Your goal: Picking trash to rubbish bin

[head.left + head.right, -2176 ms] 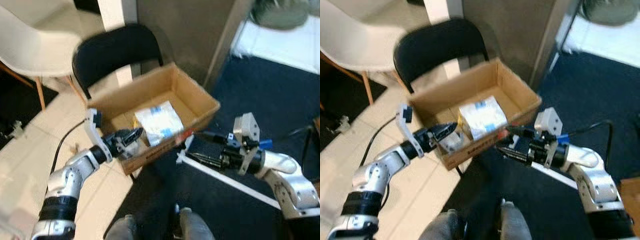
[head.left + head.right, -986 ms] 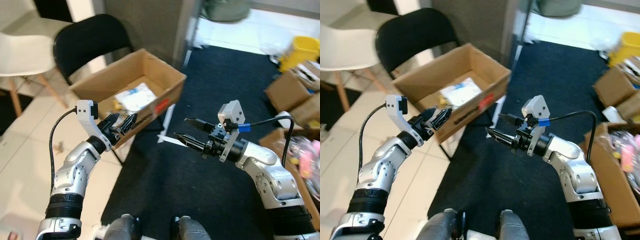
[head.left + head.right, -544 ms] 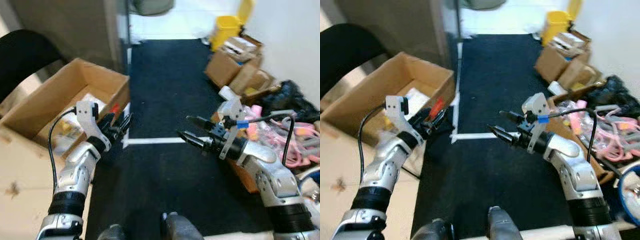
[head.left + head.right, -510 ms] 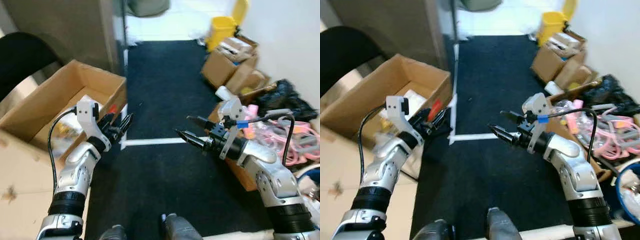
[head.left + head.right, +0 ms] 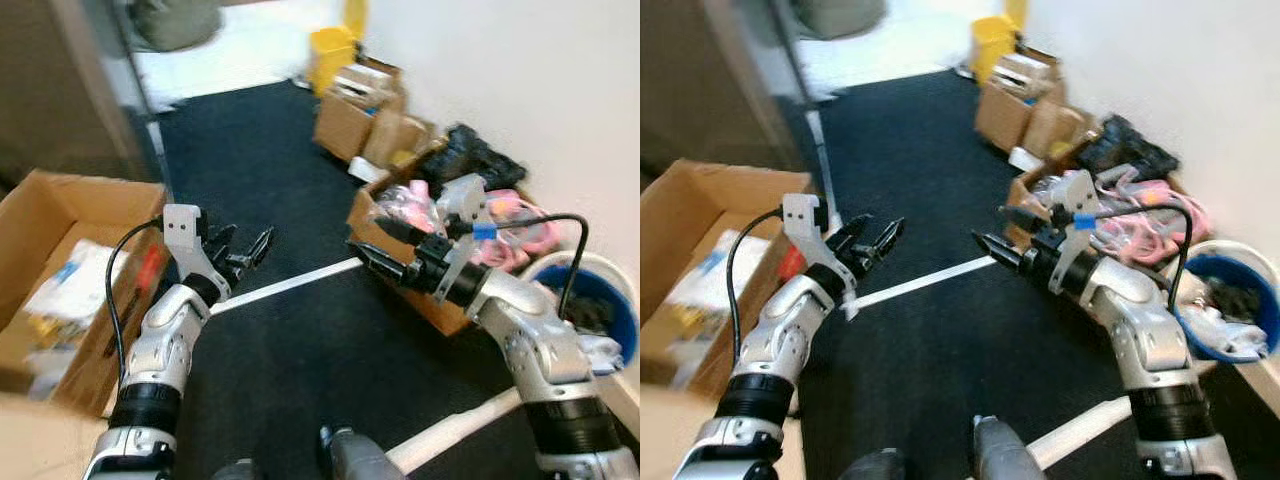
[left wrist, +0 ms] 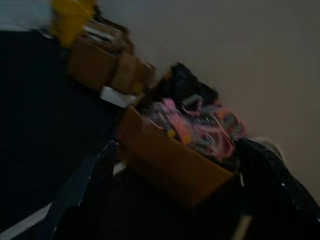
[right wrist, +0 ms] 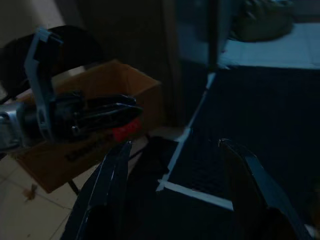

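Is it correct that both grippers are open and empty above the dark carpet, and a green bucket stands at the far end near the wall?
Not quite. The bucket at the far end is yellow, not green; the left eye view shows it beside the cardboard boxes. The rest holds: the left gripper and the right gripper are both open and empty above the dark carpet.

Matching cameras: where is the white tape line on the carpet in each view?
Left eye view: white tape line, mid-picture, slanting.
Right eye view: the line, likewise.
Left wrist view: faint streak before the pink-filled box.
Right wrist view: line crossing dark carpet.
Shared landmark: that dark carpet.
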Controlling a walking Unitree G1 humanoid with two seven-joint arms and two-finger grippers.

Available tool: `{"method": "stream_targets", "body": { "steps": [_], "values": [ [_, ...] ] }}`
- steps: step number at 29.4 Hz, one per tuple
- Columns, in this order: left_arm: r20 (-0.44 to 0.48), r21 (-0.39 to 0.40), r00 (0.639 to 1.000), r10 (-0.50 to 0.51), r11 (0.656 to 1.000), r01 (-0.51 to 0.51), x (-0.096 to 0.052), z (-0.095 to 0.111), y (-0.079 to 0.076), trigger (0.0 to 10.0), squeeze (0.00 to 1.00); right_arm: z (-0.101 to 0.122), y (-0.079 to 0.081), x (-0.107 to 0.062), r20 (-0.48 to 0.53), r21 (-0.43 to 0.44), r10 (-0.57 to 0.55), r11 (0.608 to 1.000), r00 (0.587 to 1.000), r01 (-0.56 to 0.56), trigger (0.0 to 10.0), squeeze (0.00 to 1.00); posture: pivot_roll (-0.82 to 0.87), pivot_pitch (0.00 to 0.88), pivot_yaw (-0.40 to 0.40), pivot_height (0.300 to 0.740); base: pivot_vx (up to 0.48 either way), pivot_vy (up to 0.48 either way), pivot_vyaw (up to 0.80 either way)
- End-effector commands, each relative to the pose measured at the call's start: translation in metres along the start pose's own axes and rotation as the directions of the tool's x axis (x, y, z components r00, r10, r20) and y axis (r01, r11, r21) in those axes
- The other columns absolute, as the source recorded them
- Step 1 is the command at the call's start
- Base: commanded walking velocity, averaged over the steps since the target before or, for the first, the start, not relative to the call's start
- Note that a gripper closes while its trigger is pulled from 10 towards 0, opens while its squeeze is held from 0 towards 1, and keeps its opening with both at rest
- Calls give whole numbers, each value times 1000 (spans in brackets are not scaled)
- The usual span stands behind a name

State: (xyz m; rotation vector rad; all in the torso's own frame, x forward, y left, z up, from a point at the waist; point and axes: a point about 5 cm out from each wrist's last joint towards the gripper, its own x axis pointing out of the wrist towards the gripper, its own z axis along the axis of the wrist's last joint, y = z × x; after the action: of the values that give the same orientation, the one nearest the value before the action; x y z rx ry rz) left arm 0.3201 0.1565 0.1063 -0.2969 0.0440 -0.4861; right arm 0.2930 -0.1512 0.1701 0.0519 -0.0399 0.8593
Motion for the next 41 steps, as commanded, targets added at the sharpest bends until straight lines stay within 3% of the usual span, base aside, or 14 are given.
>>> {"method": "stream_targets", "body": {
  "steps": [1,41],
  "values": [
    [-21,2,1000,6,1000,-6,-2,-7,0,10000,0,-2,1,-1,-4,18,-5,1000,1000,5,10000,0,-33,129,3,740,0,0,-800],
    [-9,41,1000,23,999,-23,-1,-8,6,10000,0,2,4,7,14,25,-4,1000,1000,3,10000,0,-30,122,-3,740,0,0,-800]
  ]
}}
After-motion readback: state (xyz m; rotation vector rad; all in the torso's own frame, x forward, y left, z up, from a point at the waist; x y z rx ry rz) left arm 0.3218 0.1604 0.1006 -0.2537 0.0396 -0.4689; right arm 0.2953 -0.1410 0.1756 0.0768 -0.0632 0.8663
